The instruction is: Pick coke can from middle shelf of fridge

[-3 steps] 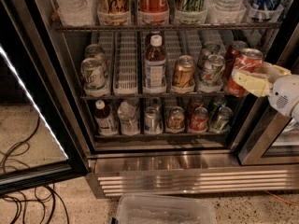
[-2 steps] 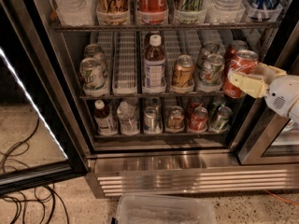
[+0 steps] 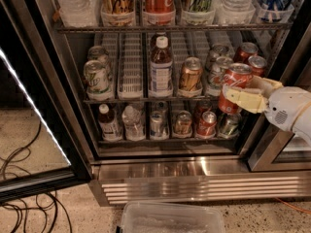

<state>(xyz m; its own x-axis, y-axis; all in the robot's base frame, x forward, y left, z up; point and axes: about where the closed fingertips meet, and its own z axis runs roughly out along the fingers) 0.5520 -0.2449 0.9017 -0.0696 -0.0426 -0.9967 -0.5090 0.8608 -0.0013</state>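
The red coke can (image 3: 234,81) with white script and a silver top is held between the pale fingers (image 3: 243,99) of my gripper (image 3: 249,92), in front of the right end of the fridge's middle shelf (image 3: 131,99). The gripper is shut on the can, and my white arm comes in from the right edge. The can hangs just outside the shelf front, clear of the rail. The middle shelf behind holds green-and-white cans (image 3: 95,76), a bottle (image 3: 160,66), a gold-brown can (image 3: 190,74) and more red cans (image 3: 246,52) at the back right. The fridge (image 3: 160,174) has a ribbed steel base.
The glass door (image 3: 34,110) with a white light strip stands open at the left. Black cables (image 3: 24,198) lie on the floor at the left. A clear plastic bin (image 3: 170,220) sits on the floor below the fridge. The top and bottom shelves hold several cans and bottles.
The gripper with the coke can has moved slightly down and out from the shelf front. Nothing else has moved.
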